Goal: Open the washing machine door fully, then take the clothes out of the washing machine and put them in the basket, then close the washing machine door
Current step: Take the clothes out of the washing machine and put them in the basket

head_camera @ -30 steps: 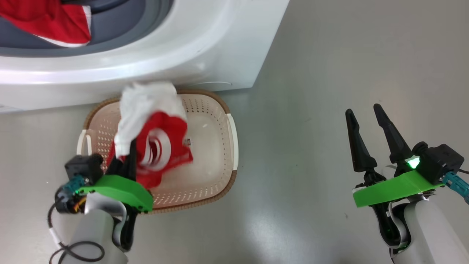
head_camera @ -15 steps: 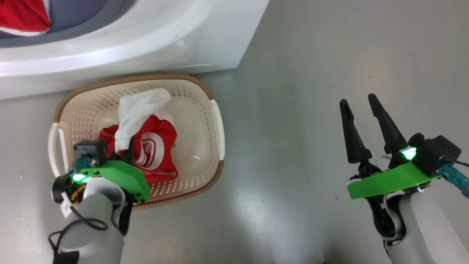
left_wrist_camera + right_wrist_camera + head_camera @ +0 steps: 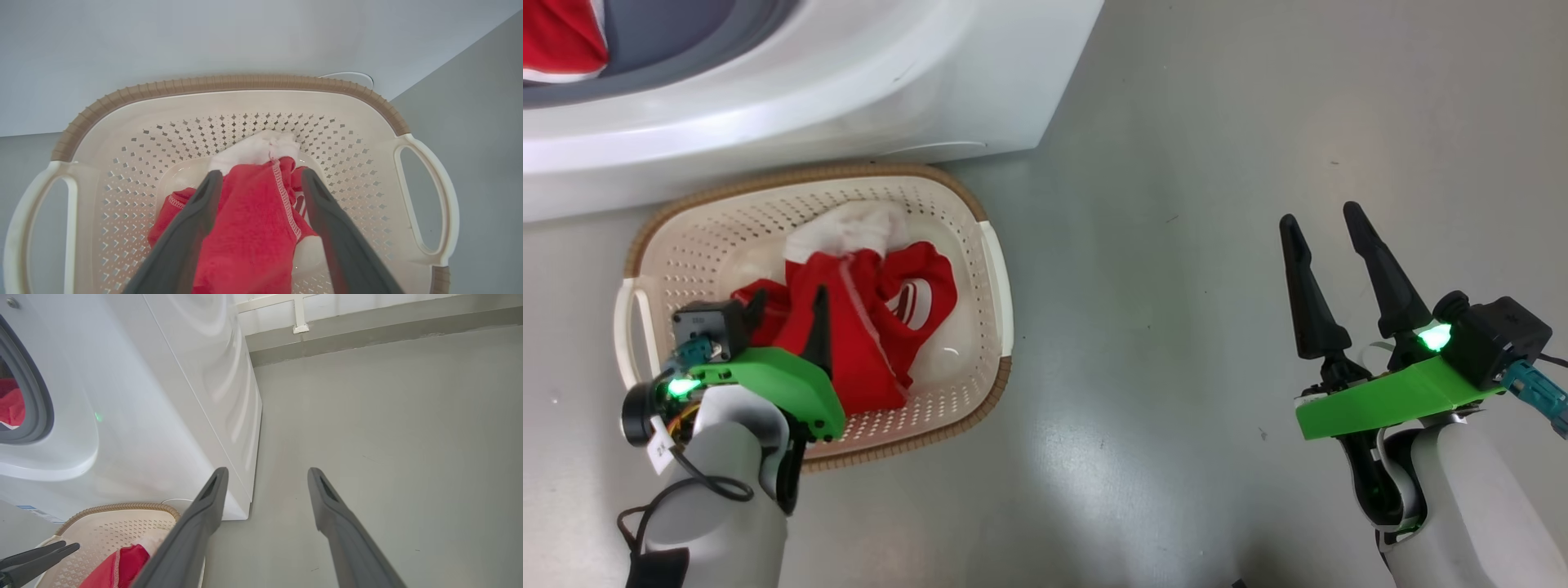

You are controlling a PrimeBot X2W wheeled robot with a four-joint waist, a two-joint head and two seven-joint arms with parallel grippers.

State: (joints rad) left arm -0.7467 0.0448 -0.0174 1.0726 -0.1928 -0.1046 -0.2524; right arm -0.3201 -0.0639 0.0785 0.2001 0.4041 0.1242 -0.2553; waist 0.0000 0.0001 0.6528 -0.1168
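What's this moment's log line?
left gripper: open above red fabric garment | garment: inside cream perforated plastic basket | right gripper: open, empty | white washing machine: red cloth inside

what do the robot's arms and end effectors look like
Left end effector and right end effector match: long tapered dark fingers, bright green bracket, green light, black box with teal plug, pale grey forearm. Black cable loops off the left.

we are seeing red-and-white clothes (image 3: pixel 866 359) lying crumpled in the cream basket (image 3: pixel 727 237), sitting just beside the white washing machine (image 3: pixel 890 82); another red garment (image 3: pixel 556 37) is lying inside it.
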